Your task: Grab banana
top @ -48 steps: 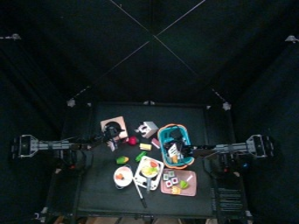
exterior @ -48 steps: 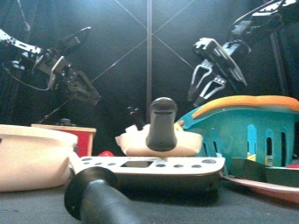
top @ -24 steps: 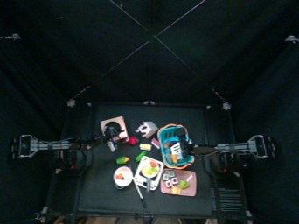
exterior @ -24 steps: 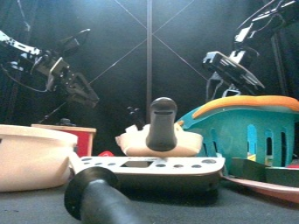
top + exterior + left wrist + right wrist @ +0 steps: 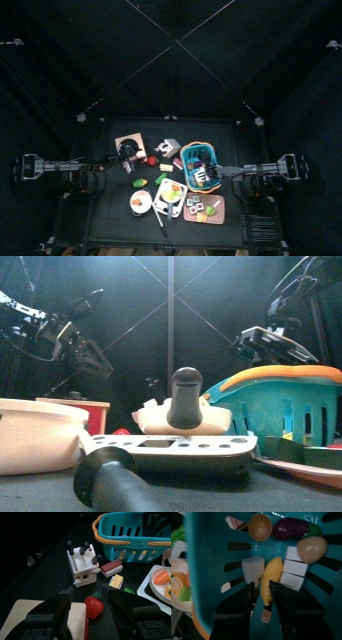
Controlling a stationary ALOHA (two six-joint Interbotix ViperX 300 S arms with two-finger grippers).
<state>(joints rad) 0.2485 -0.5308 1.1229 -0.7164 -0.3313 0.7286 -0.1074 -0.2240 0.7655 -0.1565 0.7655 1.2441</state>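
Banana (image 5: 272, 572) in teal basket (image 5: 211, 572), right fingers (image 5: 260, 594) narrowly parted, empty, black table (image 5: 47, 562), curtains.

Banana (image 5: 272, 573) wedged between white blocks (image 5: 292, 574)

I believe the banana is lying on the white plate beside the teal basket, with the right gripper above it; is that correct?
Not quite: the banana lies inside the teal basket, not on the white plate, as the right wrist view shows. The right gripper is indeed above it.
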